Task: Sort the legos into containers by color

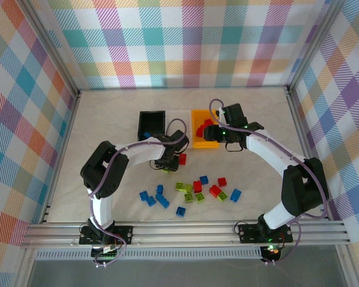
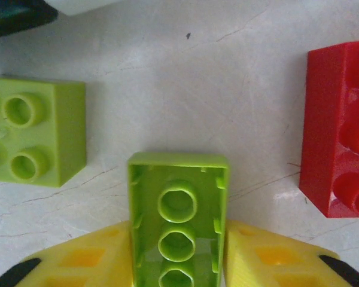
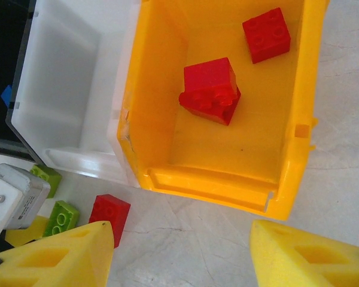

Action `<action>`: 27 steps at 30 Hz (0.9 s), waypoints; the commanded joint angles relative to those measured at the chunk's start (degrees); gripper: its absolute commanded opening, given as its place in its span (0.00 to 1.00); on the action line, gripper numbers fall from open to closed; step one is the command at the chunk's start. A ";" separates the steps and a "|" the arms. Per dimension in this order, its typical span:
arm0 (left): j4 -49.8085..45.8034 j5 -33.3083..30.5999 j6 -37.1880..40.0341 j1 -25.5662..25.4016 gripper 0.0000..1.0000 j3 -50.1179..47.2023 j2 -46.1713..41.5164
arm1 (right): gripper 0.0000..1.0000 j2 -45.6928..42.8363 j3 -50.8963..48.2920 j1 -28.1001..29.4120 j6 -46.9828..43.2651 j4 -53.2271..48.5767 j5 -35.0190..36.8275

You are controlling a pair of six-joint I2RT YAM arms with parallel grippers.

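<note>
My left gripper [image 2: 178, 234] is closing on a lime green lego [image 2: 178, 179] that lies upside down on the table; a yellow finger is at each long side. Another green lego [image 2: 33, 139] sits to its left and a red lego [image 2: 341, 161] to its right. In the top view this gripper [image 1: 169, 164] is just in front of the white container [image 1: 180, 119]. My right gripper [image 3: 180, 239] is open and empty over the orange container [image 3: 149, 107], which holds red legos [image 3: 210, 89]. The black container [image 1: 152, 124] is at the left of the row.
Several loose blue [image 1: 149, 197], green [image 1: 182, 187] and red [image 1: 215, 191] legos lie scattered near the table's front. A red lego [image 1: 182, 159] lies beside the left gripper. Aluminium rails and checkered walls bound the table.
</note>
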 commanded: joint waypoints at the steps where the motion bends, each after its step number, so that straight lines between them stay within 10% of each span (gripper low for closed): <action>1: -2.09 -0.81 -1.25 -0.57 0.36 -2.15 -1.42 | 0.62 -1.83 -0.39 -0.52 1.00 0.87 -0.59; 10: -3.66 0.39 -4.97 0.65 0.35 2.73 -11.81 | 0.62 -2.29 -1.40 -0.57 1.35 1.25 -0.68; 27: -9.32 -5.73 -4.83 7.24 0.42 39.37 14.76 | 0.62 -3.83 -4.41 -0.74 1.52 0.99 -1.54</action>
